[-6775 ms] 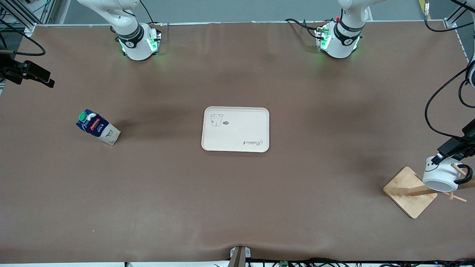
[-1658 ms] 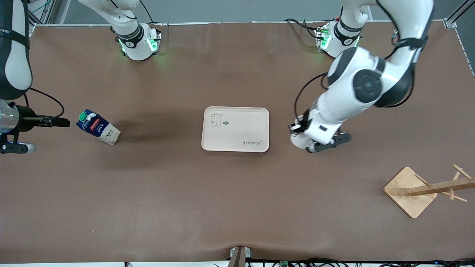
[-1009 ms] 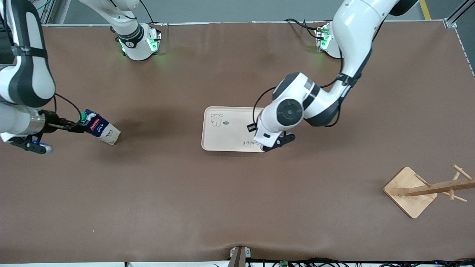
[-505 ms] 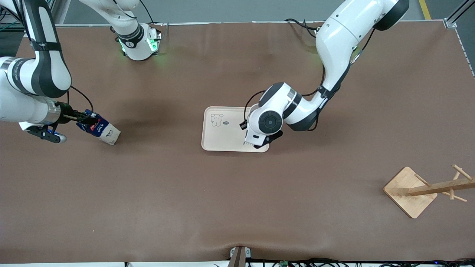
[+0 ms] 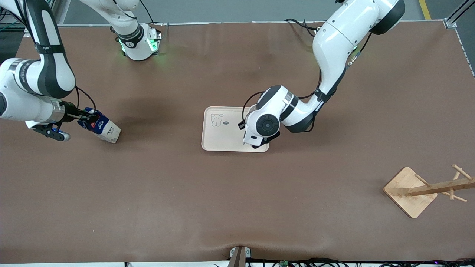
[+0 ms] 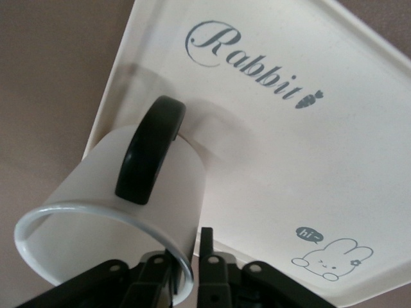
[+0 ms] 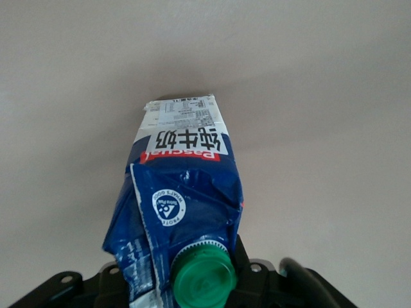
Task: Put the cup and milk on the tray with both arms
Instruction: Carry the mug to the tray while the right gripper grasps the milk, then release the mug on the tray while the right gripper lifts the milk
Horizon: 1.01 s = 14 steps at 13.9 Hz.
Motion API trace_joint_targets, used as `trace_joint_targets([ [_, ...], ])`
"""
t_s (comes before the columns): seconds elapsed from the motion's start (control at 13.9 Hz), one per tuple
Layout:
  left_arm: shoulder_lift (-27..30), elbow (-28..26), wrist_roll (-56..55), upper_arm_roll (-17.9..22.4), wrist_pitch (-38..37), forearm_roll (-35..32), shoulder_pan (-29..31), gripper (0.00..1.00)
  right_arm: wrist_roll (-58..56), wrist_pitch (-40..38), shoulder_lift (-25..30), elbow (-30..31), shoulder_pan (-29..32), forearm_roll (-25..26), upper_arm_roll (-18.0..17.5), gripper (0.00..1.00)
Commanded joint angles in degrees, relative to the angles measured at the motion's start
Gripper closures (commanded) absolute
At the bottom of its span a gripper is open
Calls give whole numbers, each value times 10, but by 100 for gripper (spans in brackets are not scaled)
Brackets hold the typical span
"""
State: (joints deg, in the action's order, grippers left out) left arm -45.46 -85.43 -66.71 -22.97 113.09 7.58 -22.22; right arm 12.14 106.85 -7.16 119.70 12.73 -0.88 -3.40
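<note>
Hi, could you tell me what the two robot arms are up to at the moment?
Both arms are loading the flat cream rectangular tray. The left gripper is opening to let go of the rim of the small white ceramic mug with the black loop handle, which stands on the tray's corner near the "Rabbit" lettering. Toward the right arm's end of the table, the right gripper is closing on the top of the dark-blue milk carton with the green cap, which sits on the brown table. A wooden mug rack stands empty.
</note>
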Motion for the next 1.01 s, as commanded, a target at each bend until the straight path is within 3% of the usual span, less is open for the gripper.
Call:
trace_joint_targets([
  [0.0,-9,25,-9,4,-1,9,-7,0,7,-102,11,-90,-21,-11,-6,100],
  [0.22,4,53,-10,4,-11,6,1,0,8,-171,9,-174,-80,-11,-6,100],
  [0.43,70,62,-3,15,-16,-10,29,0,21,-214,0,-251,-160,-11,-6,100],
  [0.58,113,62,1,14,-16,-58,60,0,83,-214,-12,-285,-225,-11,-6,100],
  [0.79,159,60,31,14,-24,-69,123,0,157,-213,-58,-343,-307,-31,-6,100],
  [0.94,186,62,59,14,-74,-95,161,0,159,-208,-100,-386,-345,-59,-6,100],
])
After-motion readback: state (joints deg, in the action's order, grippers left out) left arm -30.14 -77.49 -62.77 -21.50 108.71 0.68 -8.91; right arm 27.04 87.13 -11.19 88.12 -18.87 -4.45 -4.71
